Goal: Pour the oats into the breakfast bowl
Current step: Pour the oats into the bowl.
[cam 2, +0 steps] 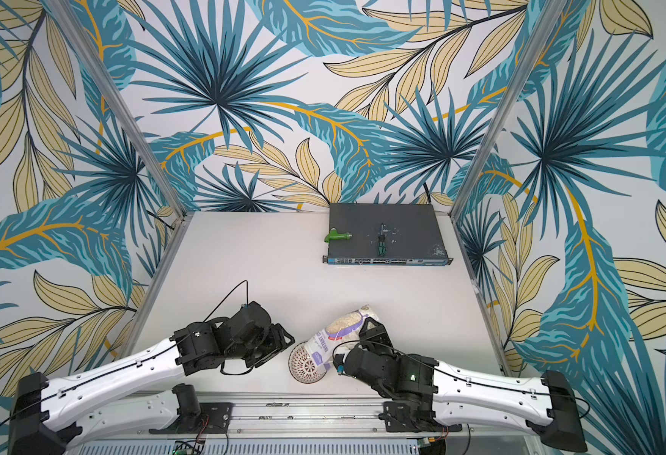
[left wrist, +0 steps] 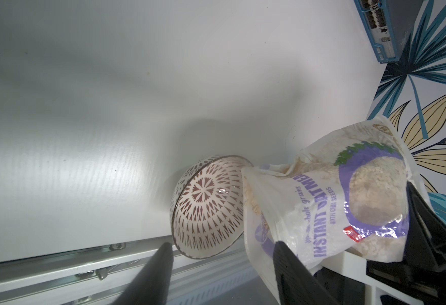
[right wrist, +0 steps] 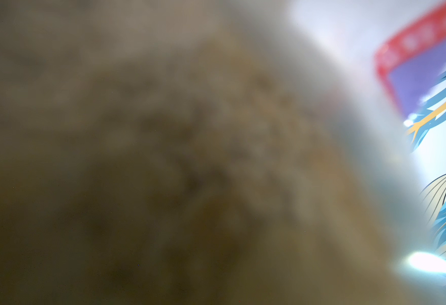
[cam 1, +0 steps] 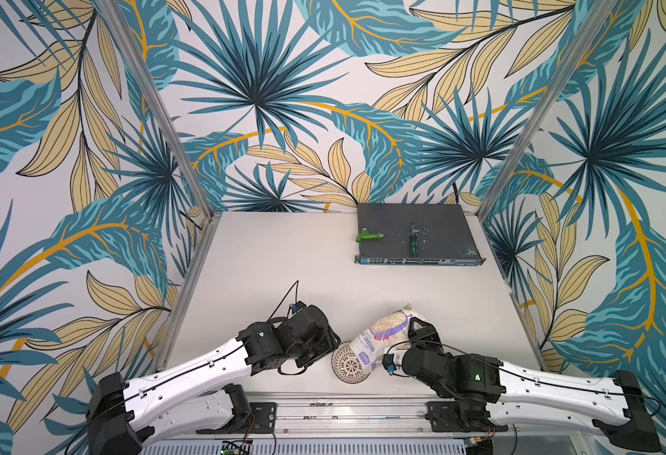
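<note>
Two fingers (left wrist: 161,266) of the left gripper (left wrist: 222,244) spread apart and empty beside one breakfast bowl (cam 1: 348,367), right gripper (cam 1: 410,331) clamped on one tilted oatmeal pouch (cam 1: 380,335), oats (left wrist: 251,195) at its mouth over the bowl rim, one screwdriver (cam 1: 413,246) on one network switch (cam 1: 441,232)

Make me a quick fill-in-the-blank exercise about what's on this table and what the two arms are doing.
The right tool grips the pouch, tilted over the bowl; the left tool holds ___.
The pouch's label says "with chia ___".
The screwdriver on the switch has a ___ handle.
Missing: nothing; seeds; green.
</note>
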You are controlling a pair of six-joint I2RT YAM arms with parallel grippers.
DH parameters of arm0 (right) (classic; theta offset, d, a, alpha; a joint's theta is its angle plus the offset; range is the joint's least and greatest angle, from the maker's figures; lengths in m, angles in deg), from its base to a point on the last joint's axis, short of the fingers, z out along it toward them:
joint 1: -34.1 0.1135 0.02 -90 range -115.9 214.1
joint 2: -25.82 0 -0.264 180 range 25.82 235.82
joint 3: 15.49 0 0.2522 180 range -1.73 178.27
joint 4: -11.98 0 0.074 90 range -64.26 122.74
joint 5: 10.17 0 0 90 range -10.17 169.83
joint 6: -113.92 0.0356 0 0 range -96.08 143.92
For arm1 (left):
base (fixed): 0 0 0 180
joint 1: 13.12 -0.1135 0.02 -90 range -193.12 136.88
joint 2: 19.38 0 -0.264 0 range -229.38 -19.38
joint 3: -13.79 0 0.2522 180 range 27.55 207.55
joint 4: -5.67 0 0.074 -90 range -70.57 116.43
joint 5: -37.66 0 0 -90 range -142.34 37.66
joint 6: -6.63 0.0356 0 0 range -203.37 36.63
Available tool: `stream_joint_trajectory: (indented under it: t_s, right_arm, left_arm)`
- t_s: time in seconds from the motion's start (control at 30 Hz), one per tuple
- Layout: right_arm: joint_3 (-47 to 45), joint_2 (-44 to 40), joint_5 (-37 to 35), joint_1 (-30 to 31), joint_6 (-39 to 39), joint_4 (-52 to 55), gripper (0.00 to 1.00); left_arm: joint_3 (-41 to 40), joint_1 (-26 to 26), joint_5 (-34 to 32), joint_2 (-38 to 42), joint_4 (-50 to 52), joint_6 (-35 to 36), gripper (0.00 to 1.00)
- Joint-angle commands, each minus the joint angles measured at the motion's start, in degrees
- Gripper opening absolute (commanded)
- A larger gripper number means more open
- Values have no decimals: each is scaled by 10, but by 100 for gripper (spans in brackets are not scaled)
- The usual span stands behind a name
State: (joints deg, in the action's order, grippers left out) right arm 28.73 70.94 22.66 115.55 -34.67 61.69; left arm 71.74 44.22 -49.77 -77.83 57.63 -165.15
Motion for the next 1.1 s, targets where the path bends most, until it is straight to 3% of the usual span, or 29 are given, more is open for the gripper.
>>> stream_joint_trajectory:
  t_s: [0.0,0.23,0.47,1.07]
  right_arm:
    - [29,-6,-64,4,10,-48,0]
    - [34,-2,-69,9,12,-37,0]
    - [35,7,-71,13,9,-38,0]
    - [56,32,-80,23,7,-20,0]
  left_arm:
    - [-3,2,-2,2,-15,-7,64]
    - [-28,25,-1,14,-60,-76,64]
    - [-25,54,-45,30,-67,-122,63]
    - [-32,63,-46,18,-101,-142,58]
